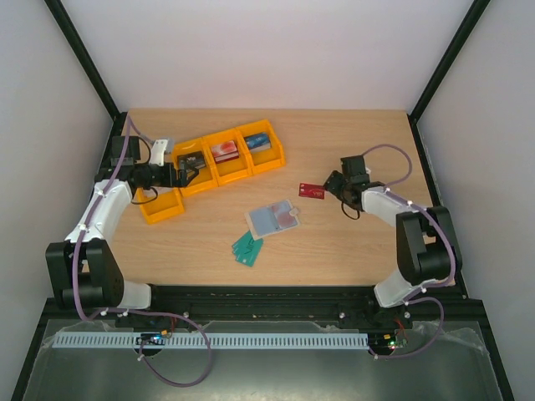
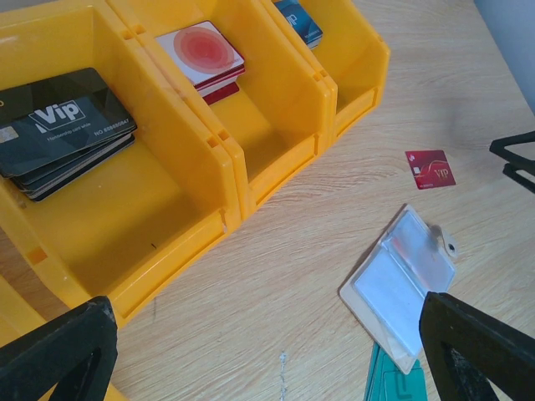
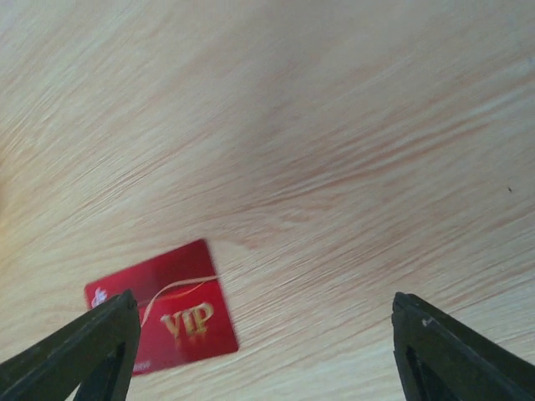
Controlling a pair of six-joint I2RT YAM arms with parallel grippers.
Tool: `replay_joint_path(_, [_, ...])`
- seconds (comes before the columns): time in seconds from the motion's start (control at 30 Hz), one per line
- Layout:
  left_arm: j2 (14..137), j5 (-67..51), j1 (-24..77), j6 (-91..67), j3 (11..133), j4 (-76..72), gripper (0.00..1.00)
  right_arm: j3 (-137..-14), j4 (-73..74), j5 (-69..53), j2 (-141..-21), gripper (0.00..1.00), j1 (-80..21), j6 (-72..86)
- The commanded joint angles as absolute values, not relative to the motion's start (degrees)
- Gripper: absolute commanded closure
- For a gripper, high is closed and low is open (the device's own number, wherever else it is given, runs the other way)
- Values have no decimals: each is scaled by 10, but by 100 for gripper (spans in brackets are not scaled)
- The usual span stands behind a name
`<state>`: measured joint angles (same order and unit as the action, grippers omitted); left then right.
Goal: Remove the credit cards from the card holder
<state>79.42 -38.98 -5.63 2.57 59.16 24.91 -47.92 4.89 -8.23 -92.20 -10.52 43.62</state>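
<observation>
The card holder (image 1: pixel 273 218) lies open on the table's middle, pale blue-grey inner face up, with a pale pinkish card (image 1: pixel 287 215) showing in one clear pocket. It also shows in the left wrist view (image 2: pixel 399 286). A dark red VIP card (image 1: pixel 312 191) lies flat on the wood to its right, and shows in both wrist views (image 2: pixel 430 169) (image 3: pixel 163 305). My right gripper (image 1: pixel 335 186) is open and empty just above that card, which lies by its left finger (image 3: pixel 261 355). My left gripper (image 1: pixel 190 173) is open and empty over the yellow bins (image 2: pixel 267 372).
A row of yellow bins (image 1: pixel 213 180) stands at the back left, holding black VIP cards (image 2: pixel 63 129), red-and-white cards (image 2: pixel 202 54) and blue cards (image 2: pixel 299 18). A few green cards (image 1: pixel 247 247) lie just in front of the holder.
</observation>
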Motion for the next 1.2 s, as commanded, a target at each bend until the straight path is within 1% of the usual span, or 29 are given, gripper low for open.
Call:
replay_joint_path(0.0, [780, -400, -54, 23, 585, 244, 1, -528, 140, 45, -880, 17, -197, 348])
replay_joint_path(0.17, [782, -400, -55, 22, 584, 243, 1, -594, 209, 7, -939, 8, -319, 292])
replay_joint_path(0.27, [781, -402, -54, 19, 584, 243, 1, -636, 245, 1, -985, 7, -369, 268])
replay_joint_path(0.47, [778, -405, -54, 18, 580, 240, 1, -675, 309, 17, -1063, 7, -402, 243])
replay_joint_path(0.63, [780, -409, -54, 17, 578, 239, 1, -665, 298, -12, -1093, 7, -407, 235])
replay_joint_path(0.73, [780, -410, -54, 17, 578, 238, 1, -665, 293, 20, -1106, 14, -407, 244])
replay_joint_path(0.87, [782, -413, -54, 16, 576, 239, 1, -674, 289, 19, -1128, 36, -406, 254])
replay_joint_path(0.9, [781, -414, -54, 16, 577, 238, 1, -674, 285, 14, -1130, 41, -407, 256])
replay_joint_path(1.17, [783, -431, -54, 17, 574, 236, 1, -687, 265, -24, -1087, 65, -407, 259])
